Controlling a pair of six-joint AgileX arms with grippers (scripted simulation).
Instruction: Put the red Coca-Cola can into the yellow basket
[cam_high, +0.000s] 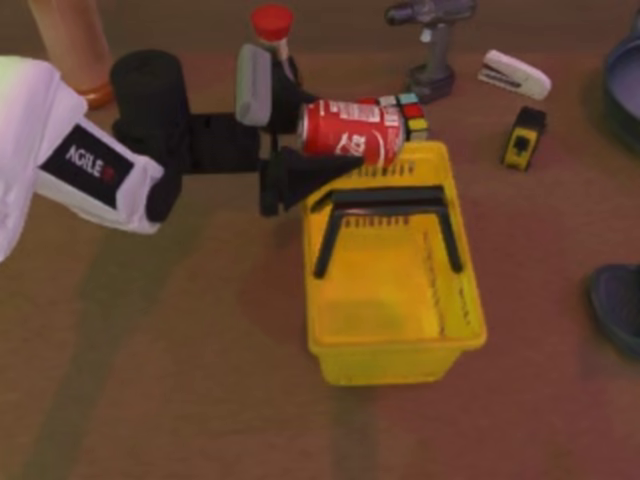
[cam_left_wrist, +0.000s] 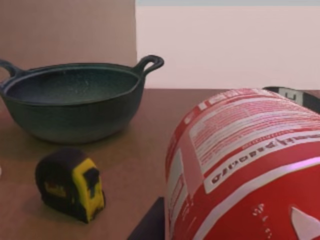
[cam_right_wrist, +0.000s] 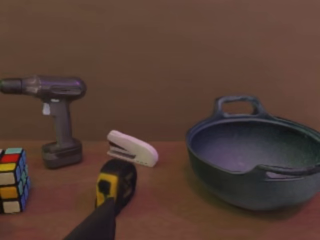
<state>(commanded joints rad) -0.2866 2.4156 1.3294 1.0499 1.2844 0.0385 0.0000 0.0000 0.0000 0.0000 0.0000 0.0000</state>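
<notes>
The red Coca-Cola can (cam_high: 350, 130) lies sideways in my left gripper (cam_high: 325, 135), which is shut on it, one finger on each side. It hangs over the far left corner of the yellow basket (cam_high: 395, 365), whose black handles lie folded across the top. In the left wrist view the can (cam_left_wrist: 250, 165) fills the near side. My right arm is outside the top view; a dark part of my right gripper (cam_right_wrist: 97, 225) shows at the edge of its wrist view.
Behind the basket stand a red-capped bottle (cam_high: 272, 25), a Rubik's cube (cam_high: 408, 112), a drill (cam_high: 432, 40), a white stapler (cam_high: 514, 73) and a yellow tape measure (cam_high: 524, 137). A dark pan (cam_high: 625, 70) sits at the far right.
</notes>
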